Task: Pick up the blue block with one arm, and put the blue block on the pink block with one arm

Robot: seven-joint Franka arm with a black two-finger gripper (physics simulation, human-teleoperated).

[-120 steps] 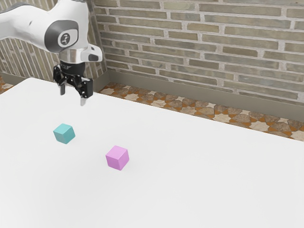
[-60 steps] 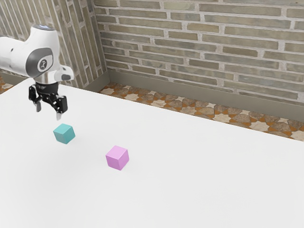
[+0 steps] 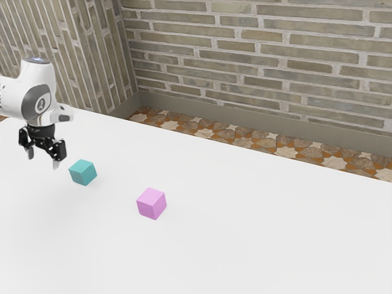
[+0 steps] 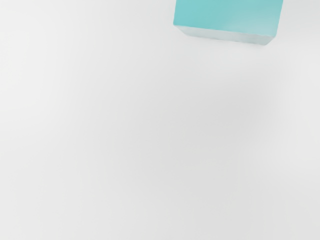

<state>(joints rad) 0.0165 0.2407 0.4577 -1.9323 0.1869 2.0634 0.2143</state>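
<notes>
Tool [image 3: 41, 158], released and empty, is descending and drifting toward the exterior view's left, overshooting the blue block [image 3: 82, 172], which is resting ungrasped on the worktop [image 3: 245, 233] near the pink block [image 3: 151, 203], so realignment over it is likely needed.

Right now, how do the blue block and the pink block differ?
Colour: the blue block is a pale teal, the pink block a light pink. Place: the blue block lies close beside the open gripper; the pink block lies farther toward the exterior view's right, apart from both. Shared: both are cubes of like size, resting flat on the white table, neither held.
</notes>
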